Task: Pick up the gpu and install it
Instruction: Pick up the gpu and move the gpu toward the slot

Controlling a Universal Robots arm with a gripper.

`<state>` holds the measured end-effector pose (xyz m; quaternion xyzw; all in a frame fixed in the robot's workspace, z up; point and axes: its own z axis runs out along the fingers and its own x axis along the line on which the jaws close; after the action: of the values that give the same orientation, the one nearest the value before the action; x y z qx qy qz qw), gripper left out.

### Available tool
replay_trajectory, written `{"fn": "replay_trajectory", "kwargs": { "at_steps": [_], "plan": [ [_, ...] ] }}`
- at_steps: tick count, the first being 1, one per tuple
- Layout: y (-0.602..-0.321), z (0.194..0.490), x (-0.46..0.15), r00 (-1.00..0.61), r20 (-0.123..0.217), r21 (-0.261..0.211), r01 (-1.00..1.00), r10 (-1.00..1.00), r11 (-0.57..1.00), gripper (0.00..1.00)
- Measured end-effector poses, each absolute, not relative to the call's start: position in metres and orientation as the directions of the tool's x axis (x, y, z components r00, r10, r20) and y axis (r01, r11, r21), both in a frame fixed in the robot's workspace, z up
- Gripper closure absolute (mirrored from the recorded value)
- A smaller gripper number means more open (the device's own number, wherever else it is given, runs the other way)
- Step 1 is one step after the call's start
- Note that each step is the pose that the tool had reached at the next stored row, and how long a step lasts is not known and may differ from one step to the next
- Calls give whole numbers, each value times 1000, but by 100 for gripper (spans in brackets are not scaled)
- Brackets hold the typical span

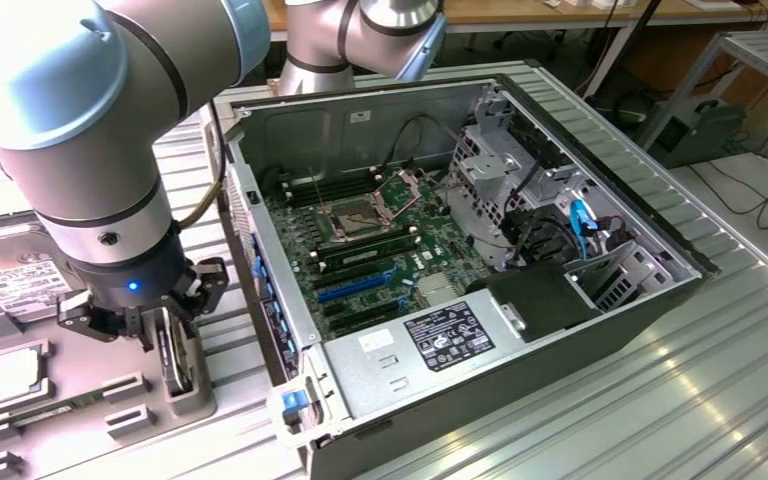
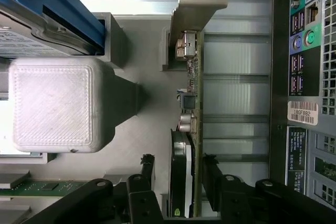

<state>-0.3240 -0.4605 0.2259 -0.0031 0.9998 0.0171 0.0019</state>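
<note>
Closest to me is the gray holder tray point(image 1: 195, 398) — the gpu point(image 1: 179, 358) stands on edge in its slot, and the gripper point(image 1: 160, 335) is down over it. The same tray has a hard drive point(image 1: 17, 285) with a white label, a processor chip point(image 1: 11, 375) and a memory stick point(image 1: 57, 408), each in its own pocket. The wrist view gives the detail: the fingers point(image 2: 148, 163) are spread either side of the card with a thin gap on each side, not clamped, and the metal bracket point(image 2: 197, 3) is at the card's far end. Just beside the tray sits the open computer case point(image 1: 544, 345) — motherboard point(image 1: 371, 265), power supply point(image 1: 444, 340) and drive cage point(image 1: 498, 165) inside. The exterior view lays out that interior; the wrist view catches the case's rear ports point(image 2: 302, 30).
</note>
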Motion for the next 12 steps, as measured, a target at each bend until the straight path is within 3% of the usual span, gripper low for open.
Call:
{"fn": "replay_trajectory", "kwargs": {
  "at_steps": [1,5,6,12],
  "plan": [
    [-460,226,-324,-1000,-4,34,-6,-6,999,55],
    [-460,226,-324,-1000,-4,34,-6,-6,999,56],
    [-460,226,-324,-1000,-4,34,-6,-6,999,64],
    [-460,226,-324,-1000,-4,34,-6,-6,999,65]
  ]
}}
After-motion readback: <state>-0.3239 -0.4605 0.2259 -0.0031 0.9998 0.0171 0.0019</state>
